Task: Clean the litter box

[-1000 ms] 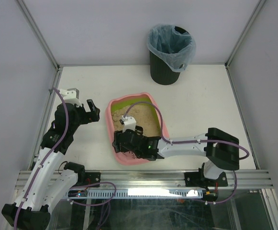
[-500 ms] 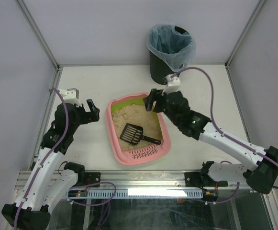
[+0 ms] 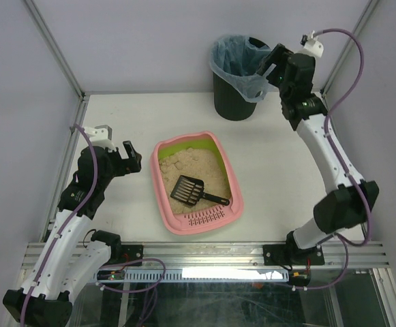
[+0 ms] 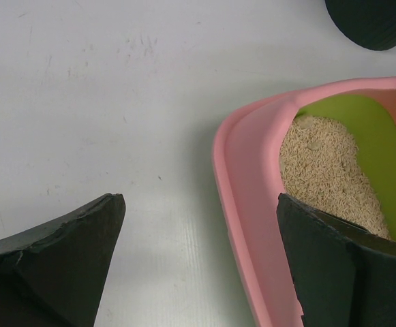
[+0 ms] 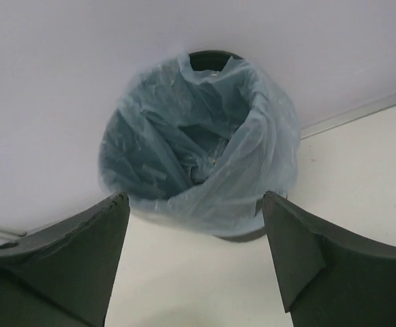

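The pink litter box with its lime-green inner wall lies mid-table, sandy litter inside and a slotted grille at its near end. A small black scoop rests on the litter, held by nothing. My left gripper hovers open just left of the box. In the left wrist view the pink rim runs between its fingers, and the gripper holds nothing. My right gripper is raised beside the black bin. It stands open and empty, facing the blue bag.
The bin stands at the table's far edge against the back wall. Metal frame posts rise at the far corners, with side walls left and right. The arm bases and a rail line the near edge.
My right arm has swung from the box's near end, past its far right corner, up to the bin, its jaws widening. The scoop now lies uncovered on the litter. The left arm has not moved.
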You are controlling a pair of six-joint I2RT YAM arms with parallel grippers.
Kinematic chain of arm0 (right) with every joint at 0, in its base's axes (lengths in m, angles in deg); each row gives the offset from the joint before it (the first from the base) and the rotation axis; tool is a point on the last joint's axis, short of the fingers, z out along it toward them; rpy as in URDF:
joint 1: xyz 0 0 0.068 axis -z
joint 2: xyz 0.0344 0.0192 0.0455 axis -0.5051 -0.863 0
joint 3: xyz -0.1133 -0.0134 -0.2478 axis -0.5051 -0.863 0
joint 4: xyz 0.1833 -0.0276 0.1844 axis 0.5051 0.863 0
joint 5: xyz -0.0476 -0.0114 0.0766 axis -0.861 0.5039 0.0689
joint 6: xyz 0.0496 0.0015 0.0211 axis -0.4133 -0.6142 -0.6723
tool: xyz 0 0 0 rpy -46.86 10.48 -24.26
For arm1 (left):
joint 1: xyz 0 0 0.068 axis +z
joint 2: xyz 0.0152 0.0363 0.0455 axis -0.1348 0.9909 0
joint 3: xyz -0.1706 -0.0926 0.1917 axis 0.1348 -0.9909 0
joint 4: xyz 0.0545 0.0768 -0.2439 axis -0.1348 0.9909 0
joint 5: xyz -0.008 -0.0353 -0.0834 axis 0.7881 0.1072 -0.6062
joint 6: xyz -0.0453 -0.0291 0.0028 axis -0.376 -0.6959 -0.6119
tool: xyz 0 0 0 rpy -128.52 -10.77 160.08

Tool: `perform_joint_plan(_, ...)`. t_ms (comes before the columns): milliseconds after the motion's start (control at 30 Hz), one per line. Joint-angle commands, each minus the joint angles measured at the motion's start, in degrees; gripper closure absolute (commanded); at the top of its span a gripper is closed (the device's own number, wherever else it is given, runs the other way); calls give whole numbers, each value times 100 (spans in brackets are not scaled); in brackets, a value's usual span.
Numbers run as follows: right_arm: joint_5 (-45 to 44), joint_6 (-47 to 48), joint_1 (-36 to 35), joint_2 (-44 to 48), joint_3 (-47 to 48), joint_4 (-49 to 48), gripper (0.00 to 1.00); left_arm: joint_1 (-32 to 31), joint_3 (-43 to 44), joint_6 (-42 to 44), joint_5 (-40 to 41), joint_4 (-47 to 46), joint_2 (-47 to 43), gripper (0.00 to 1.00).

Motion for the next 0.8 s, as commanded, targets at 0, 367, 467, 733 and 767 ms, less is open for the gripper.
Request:
perform_joint_plan(0, 631, -183, 438, -1111, 1142, 546, 18, 57, 164, 87, 21, -163, -23, 1)
perform_joint_plan(367, 1707, -65, 827, -3375, 3535, 1440, 18, 132, 156, 92, 0, -156, 15, 1)
perform_joint_plan(467, 1762, -76, 856, -3587, 3708, 1608, 22, 160, 156, 96, 4, -157, 21, 1)
perform_joint_plan(733, 888, 154, 895, -2929, 3083, 1482, 57, 211, 165, 97, -66, -154, 90, 1)
perform_joint_plan(767, 818, 176, 917, -2856, 3067, 1484, 61, 215, 159, 92, -76, -154, 91, 1)
